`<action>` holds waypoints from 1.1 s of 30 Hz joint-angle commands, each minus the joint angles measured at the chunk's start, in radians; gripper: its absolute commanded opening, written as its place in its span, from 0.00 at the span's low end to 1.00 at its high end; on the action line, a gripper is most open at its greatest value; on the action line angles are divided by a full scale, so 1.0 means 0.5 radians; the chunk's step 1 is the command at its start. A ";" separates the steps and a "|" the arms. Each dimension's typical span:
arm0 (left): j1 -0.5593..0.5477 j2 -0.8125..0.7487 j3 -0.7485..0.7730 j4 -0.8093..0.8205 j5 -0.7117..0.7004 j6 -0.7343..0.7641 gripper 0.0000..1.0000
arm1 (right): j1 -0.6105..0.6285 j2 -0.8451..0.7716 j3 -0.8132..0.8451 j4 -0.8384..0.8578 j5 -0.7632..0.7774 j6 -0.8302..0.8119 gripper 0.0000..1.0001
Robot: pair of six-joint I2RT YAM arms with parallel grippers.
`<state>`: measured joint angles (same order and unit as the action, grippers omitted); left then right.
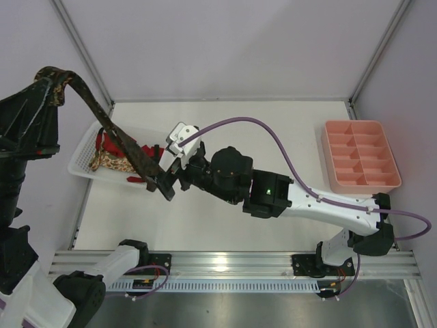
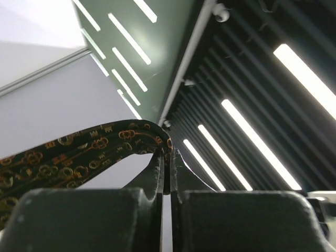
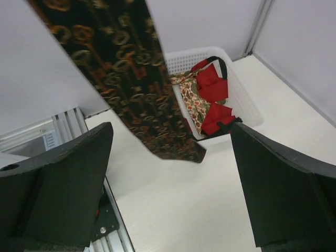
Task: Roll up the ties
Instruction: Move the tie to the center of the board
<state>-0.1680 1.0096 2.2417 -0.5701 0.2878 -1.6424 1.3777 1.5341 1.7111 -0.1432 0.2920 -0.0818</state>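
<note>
My left gripper: jaws clamped on one end of dark brown fabric necktie with gold key pattern. Arm raised high so length hangs free, slanting down past white mesh plastic basket.

My right gripper: jaws wide apart, nothing held. Tie's pointed lower tip hangs just ahead, framed between fingers. Placed to catch tip, I judge, for start of roll.

Plain red tie and beige floral tie lie bunched in basket, not yet rolled.
</note>
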 commanded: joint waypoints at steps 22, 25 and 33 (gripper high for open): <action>0.011 -0.279 -0.800 0.122 -0.033 0.220 0.00 | 0.469 -0.546 -0.213 -0.118 0.771 0.102 1.00; -0.001 -0.341 -1.156 0.119 -0.014 0.294 0.00 | 0.371 -0.810 -0.360 -0.336 0.812 0.237 1.00; -0.856 0.063 -1.627 0.609 -0.520 0.444 0.00 | -0.012 -1.301 -0.716 -0.747 0.953 0.581 1.00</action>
<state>-0.4774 0.9440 1.4445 -0.4194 0.1184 -1.4841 1.4445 0.9199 1.4105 -0.4149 0.7246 0.1017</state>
